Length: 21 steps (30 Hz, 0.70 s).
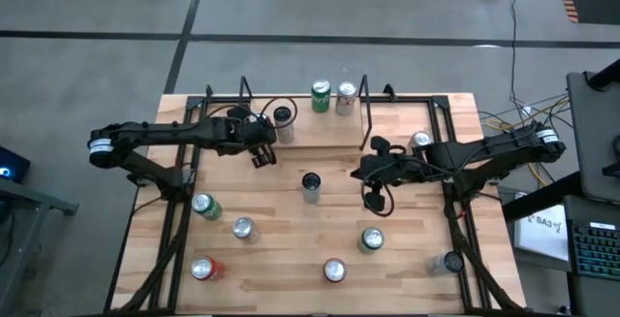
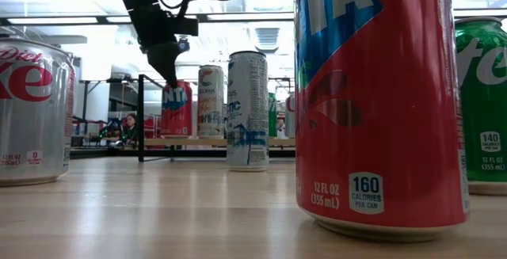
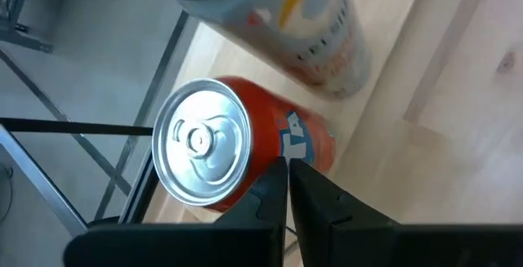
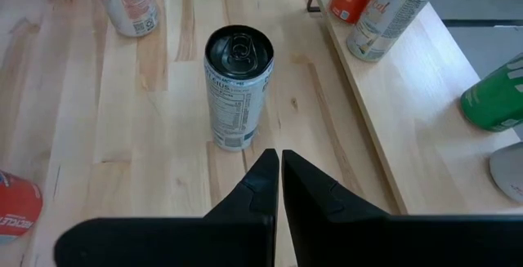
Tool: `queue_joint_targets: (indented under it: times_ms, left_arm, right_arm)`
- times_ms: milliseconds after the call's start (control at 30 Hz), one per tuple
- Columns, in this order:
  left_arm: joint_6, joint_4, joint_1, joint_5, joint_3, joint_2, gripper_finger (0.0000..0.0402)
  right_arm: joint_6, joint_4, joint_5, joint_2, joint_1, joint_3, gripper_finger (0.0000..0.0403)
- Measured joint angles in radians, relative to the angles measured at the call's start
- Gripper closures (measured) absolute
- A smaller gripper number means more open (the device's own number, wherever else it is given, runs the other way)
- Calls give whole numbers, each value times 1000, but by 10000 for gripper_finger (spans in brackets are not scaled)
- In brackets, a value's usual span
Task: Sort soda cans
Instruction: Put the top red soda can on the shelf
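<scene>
From above, soda cans (image 1: 241, 227) are sitting scattered across the counter (image 1: 281, 269); sorting looks barely begun. Left wrist view: left claw (image 3: 288, 167) is hovering pinched together over a red can (image 3: 237, 154). Right wrist view: right claw (image 4: 279, 159), fingers together, is facing a black-topped can (image 4: 237, 87) at frame center.

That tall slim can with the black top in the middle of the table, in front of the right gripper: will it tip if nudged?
Probably. The slim can stands upright, tall and narrow, so a high push likely topples it. Its smooth round wall may slip against the shut right gripper, and once down it would likely roll.
</scene>
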Motion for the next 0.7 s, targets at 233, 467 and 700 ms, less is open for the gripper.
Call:
queue_joint_targets:
  times_ms: [233,467,700]
  left_arm:
    - [13,22,39,18,0,0,401]
    - [23,45,67,19,0,0,401]
    - [39,85,91,19,0,0,401]
  right_arm:
    - [0,0,0,0,0,0,394]
    - [0,0,0,0,0,0,394]
    - [0,0,0,0,0,0,394]
